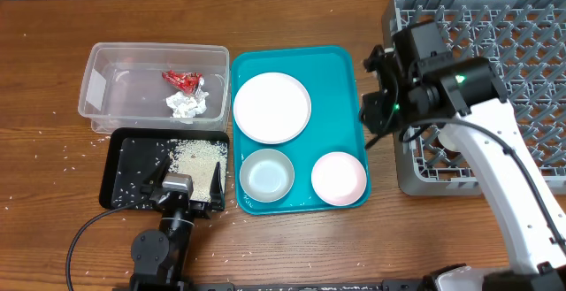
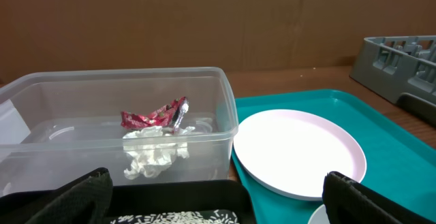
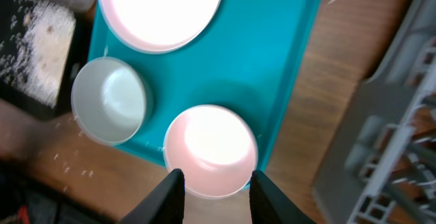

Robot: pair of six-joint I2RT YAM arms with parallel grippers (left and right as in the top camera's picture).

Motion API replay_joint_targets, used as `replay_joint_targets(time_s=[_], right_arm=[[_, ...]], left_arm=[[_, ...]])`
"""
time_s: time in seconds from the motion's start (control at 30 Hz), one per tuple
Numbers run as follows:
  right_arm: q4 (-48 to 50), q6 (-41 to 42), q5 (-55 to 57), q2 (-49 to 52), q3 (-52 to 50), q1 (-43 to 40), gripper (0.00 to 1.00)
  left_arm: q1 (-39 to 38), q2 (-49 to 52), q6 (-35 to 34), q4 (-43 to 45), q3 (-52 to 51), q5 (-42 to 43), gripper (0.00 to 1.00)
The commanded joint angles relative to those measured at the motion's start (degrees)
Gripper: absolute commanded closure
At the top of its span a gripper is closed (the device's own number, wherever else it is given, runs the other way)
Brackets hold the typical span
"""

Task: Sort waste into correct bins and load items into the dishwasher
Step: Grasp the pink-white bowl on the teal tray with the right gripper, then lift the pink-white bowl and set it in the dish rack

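The clear tub (image 1: 95, 80) holds the red wrapper (image 1: 181, 80) and the white tissue wad (image 1: 187, 104); both also show in the left wrist view (image 2: 153, 117) (image 2: 155, 152). The black tray (image 1: 122, 165) holds a heap of rice (image 1: 196, 157). A flat plate (image 1: 271, 106), a pale grey-white bowl (image 1: 266, 174) and a pink bowl (image 1: 339, 178) sit on the teal tray (image 1: 340, 83). My left gripper (image 1: 184, 185) is open and empty over the black tray's near edge. My right gripper (image 3: 212, 200) is open and empty above the pink bowl (image 3: 211, 149). Chopsticks are out of view, and the white cup is partly hidden in the grey dish rack.
The grey dish rack (image 1: 531, 88) stands at the right, close beside the teal tray, with my right arm over its left edge. Loose rice grains (image 1: 75, 154) are scattered on the wooden table left of and in front of the black tray.
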Motion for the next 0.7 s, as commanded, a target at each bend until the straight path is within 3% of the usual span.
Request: replay_joint_targets(time_s=[0.0,0.13,0.3,0.4,0.47,0.6,0.67], right_arm=[[0.70,3.02,-1.97,0.96,-4.94,3.02,0.67],[5.77,7.43,1.95,0.98,-14.88,5.35,0.66],[19.41,12.00,6.56,0.98,-29.59,5.62,0.55],[24.70,12.09,6.73,1.01,-33.99,5.62,0.56],[27.23,12.09,6.71,1.01,-36.57,5.62,0.62],[29.27,12.70,6.71,1.01,-39.60,5.62,0.86],[29.11,12.66,6.80,0.94,-39.30,5.62,0.91]], left_arm=[[0.37,-0.63,0.90,-0.07,-0.22,0.83,0.00],[0.37,-0.63,0.90,-0.07,-0.22,0.83,0.00],[0.37,-0.63,0.90,-0.07,-0.22,0.81,0.00],[0.37,-0.63,0.90,-0.07,-0.22,0.81,0.00],[0.37,-0.63,0.90,-0.07,-0.22,0.81,0.00],[0.37,-0.63,0.90,-0.07,-0.22,0.81,0.00],[0.37,-0.63,0.90,-0.07,-0.22,0.83,0.00]])
